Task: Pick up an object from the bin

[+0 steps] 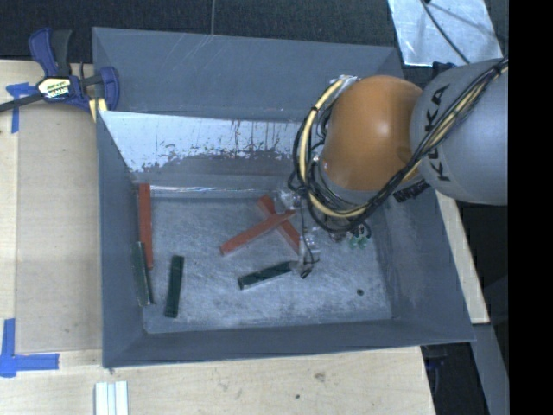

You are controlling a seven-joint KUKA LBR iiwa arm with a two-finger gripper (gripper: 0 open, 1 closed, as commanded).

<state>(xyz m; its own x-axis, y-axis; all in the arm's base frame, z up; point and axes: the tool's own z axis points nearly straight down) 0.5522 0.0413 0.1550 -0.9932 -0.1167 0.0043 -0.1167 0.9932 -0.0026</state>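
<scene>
My gripper [296,232] is low in the right-middle of the bin, under the arm's orange cover. It stands open. One fingertip [283,202] is at the far side and the other [307,264] at the near side of two crossed red-brown sticks. The long red-brown stick [251,237] runs out to the left, and the short red-brown stick [275,214] lies across it. A dark green stick [264,275] lies flat just left of the near fingertip. Nothing is lifted off the floor.
Along the bin's left wall lie a red-brown stick [145,223], a thin dark stick [141,273] and a dark green stick [174,285]. A small green bit [357,242] sits under the arm at the right.
</scene>
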